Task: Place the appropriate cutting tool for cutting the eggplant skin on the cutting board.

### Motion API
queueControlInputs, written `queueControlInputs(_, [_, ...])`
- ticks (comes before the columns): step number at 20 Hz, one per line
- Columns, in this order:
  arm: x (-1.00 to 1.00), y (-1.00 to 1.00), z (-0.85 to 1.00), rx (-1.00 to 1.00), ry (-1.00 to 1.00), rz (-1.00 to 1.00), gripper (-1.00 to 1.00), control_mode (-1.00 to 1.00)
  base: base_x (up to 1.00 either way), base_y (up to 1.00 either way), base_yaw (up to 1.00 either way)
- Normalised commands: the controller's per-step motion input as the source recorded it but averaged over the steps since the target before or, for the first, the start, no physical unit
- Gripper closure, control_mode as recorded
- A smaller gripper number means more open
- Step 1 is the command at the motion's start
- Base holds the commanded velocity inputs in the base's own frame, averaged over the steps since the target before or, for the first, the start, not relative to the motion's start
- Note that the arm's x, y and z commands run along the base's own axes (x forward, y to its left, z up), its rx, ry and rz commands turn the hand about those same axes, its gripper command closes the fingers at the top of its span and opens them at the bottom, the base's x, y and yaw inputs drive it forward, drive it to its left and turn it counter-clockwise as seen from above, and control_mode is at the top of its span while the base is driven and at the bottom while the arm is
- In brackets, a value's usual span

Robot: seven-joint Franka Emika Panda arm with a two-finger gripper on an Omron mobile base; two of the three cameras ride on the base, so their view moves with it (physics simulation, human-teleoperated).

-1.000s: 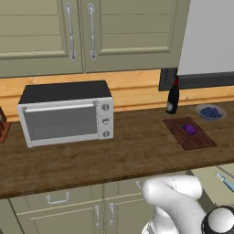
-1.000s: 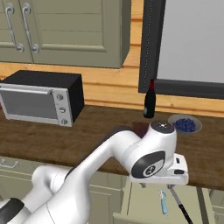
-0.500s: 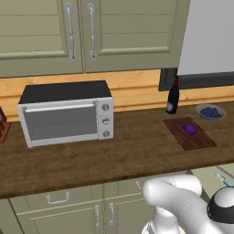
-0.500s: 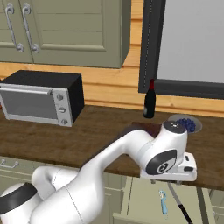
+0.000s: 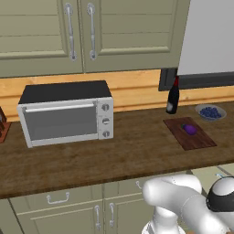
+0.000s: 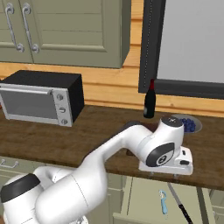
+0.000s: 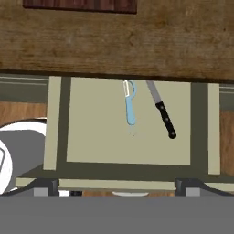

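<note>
Grabbing the black-handled knife (image 7: 162, 111) by mistake was the risk: the light-blue-handled peeler (image 7: 130, 103) lay just beside it, mid-frame in the open drawer (image 7: 91, 132). Gripper (image 7: 118, 188) was open and empty.

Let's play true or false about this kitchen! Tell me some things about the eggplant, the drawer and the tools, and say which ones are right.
1. The eggplant lies on the cutting board. True.
2. The blue-handled peeler is already on the cutting board. False: it lies in the open drawer below the worktop.
3. A black-handled knife lies beside the peeler in the drawer. True.
4. The gripper is holding the peeler. False: the peeler lies free in the drawer, away from the fingertips.
5. The bowl of berries sits inside the toaster oven. False: it stands on the worktop near the dark bottle.
</note>
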Motion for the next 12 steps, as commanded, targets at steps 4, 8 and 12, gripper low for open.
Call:
queueControlInputs(4, [0.0, 0.0, -0.13, 0.0, 0.0, 0.0, -1.0, -1.0, 0.0, 0.0, 0.0])
queueControlInputs(8, [0.0, 0.0, -0.54, -0.05, 0.0, 0.0, -1.0, -1.0, 0.0, 0.0, 0.0])
queueControlInputs(12, [0.0, 0.0, -0.69, -0.1, 0.0, 0.0, -1.0, -1.0, 0.0, 0.0, 0.0])
